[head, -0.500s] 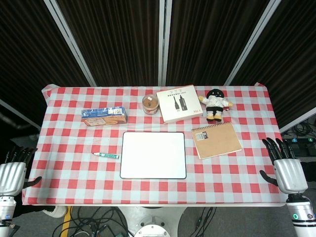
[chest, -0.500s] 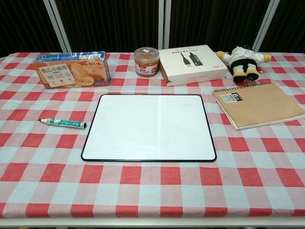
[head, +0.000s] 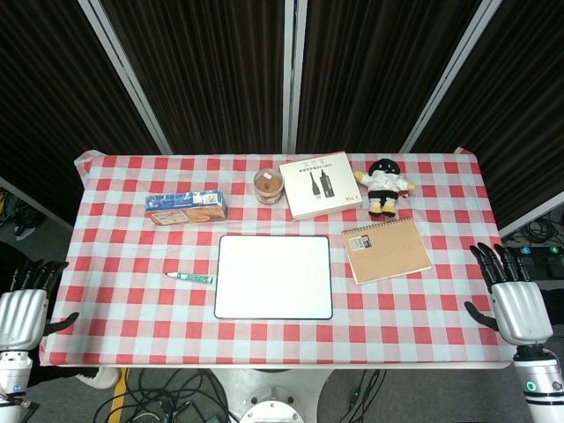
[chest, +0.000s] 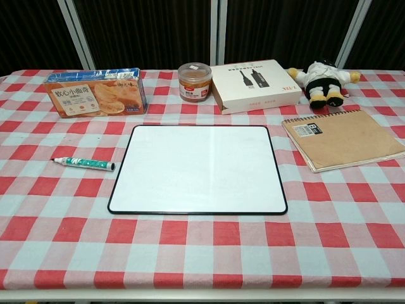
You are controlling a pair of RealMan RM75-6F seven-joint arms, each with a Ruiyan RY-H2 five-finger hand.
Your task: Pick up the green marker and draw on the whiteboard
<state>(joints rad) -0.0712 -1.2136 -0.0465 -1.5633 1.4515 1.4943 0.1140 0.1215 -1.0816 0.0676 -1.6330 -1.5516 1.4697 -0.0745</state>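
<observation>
Green marker (head: 189, 278) lies on the cloth just left of the whiteboard (head: 274, 276), long axis left-right. Left hand (head: 22, 310), fingers spread and empty, is nearer; the marker lies to its right. Right hand (head: 515, 304), likewise spread, sits well apart.
</observation>
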